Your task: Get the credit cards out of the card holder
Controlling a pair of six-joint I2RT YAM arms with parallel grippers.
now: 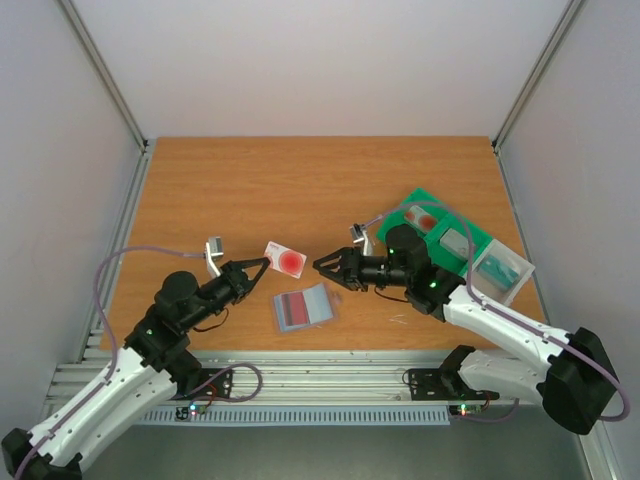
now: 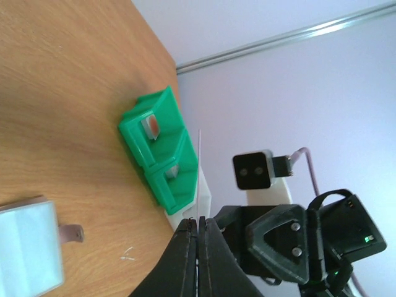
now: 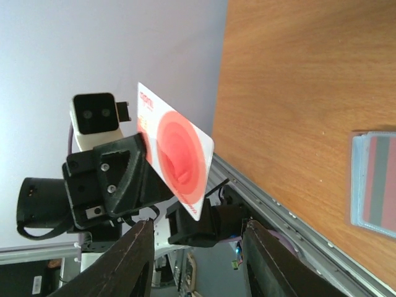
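A white credit card (image 1: 287, 259) with a red round mark is held up above the table, pinched in my shut left gripper (image 1: 264, 263). In the left wrist view that card (image 2: 200, 176) shows edge-on, sticking out of the closed fingertips (image 2: 199, 224). My right gripper (image 1: 322, 266) faces the card from the right and is open. In the right wrist view the card (image 3: 176, 158) hangs just ahead of those spread fingers (image 3: 139, 260), touching neither. The blue-grey card holder (image 1: 303, 307) lies open on the table below, with red and dark cards (image 3: 377, 179) in its slots.
A green compartmented tray (image 1: 440, 235) with a clear end box (image 1: 503, 270) stands at the right, also seen in the left wrist view (image 2: 158, 154). A pale blue flat thing (image 2: 28, 253) lies near that view's lower left. The table's metal front rail (image 1: 330, 375) runs below.
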